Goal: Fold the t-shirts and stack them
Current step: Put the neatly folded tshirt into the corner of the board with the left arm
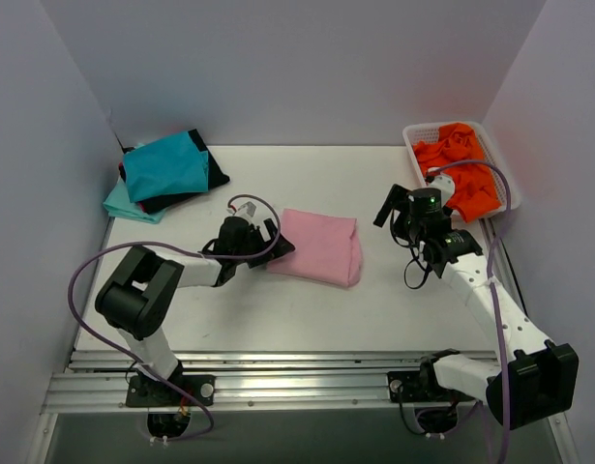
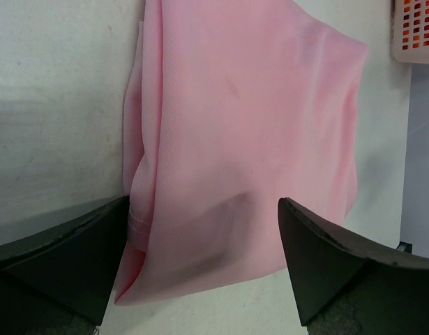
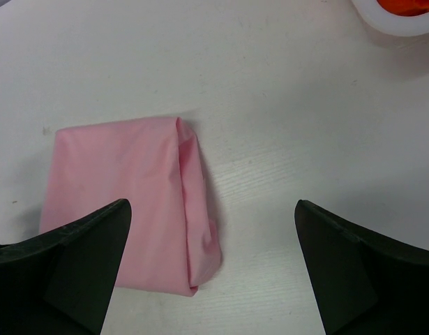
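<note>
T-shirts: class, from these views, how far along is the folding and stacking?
Done: teal, black and aqua shirts stacked at the far left. In hand: the folded pink shirt, the open left gripper straddling its edge. Left: orange shirts lying crumpled in the basket.

**A:** Laundry room? There's a folded pink t-shirt [image 1: 321, 246] in the middle of the table [image 1: 307, 309].

**B:** nah, that's a robotics lab, some kind of test cell. The table is bare white, and plain pale walls [image 1: 297, 68] box it in at the back and both sides. An aluminium rail [image 1: 297, 372] runs along its near edge, and the left arm [image 1: 142, 295] and right arm [image 1: 490, 300] are bolted on there. There's a purple cable [image 1: 72, 290] looping loose over the table's left side too.
</note>
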Available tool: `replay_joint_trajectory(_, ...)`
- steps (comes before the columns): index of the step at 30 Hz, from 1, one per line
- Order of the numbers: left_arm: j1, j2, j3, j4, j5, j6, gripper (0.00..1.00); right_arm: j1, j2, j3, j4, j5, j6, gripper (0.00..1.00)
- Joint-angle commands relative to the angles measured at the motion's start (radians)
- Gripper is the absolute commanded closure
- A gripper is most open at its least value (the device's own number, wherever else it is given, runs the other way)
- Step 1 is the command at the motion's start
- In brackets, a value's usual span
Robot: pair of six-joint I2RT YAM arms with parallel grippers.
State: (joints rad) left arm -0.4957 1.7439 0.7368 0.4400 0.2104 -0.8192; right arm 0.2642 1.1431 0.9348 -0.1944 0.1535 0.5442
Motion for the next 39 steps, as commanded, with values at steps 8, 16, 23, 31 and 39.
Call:
replay_joint_trajectory(8, -0.058, 0.184, 0.096, -0.046, -0.002, 0.003, 0.09, -0.006, 0.046, -0.021, 0.03, 0.017, -0.035, 0.0)
replay_joint_trajectory(16, -0.118, 0.25, 0.19, -0.112, -0.083, 0.022, 0.98, -0.011, 0.021, -0.034, 0.062, -0.038, -0.032, 0.0)
replay_joint_trajectory(23, -0.1, 0.22, 0.275, -0.201, -0.108, 0.072, 0.98, -0.013, -0.003, -0.06, 0.079, -0.072, -0.03, 0.0)
replay_joint_trajectory(31, 0.017, 0.198, 0.587, -0.502, -0.105, 0.198, 0.98, -0.013, -0.031, -0.08, 0.105, -0.135, -0.033, 0.0)
replay_joint_trajectory(39, 0.167, 0.39, 1.132, -0.802, -0.04, 0.36, 0.98, -0.013, -0.049, -0.09, 0.122, -0.193, -0.032, 0.0)
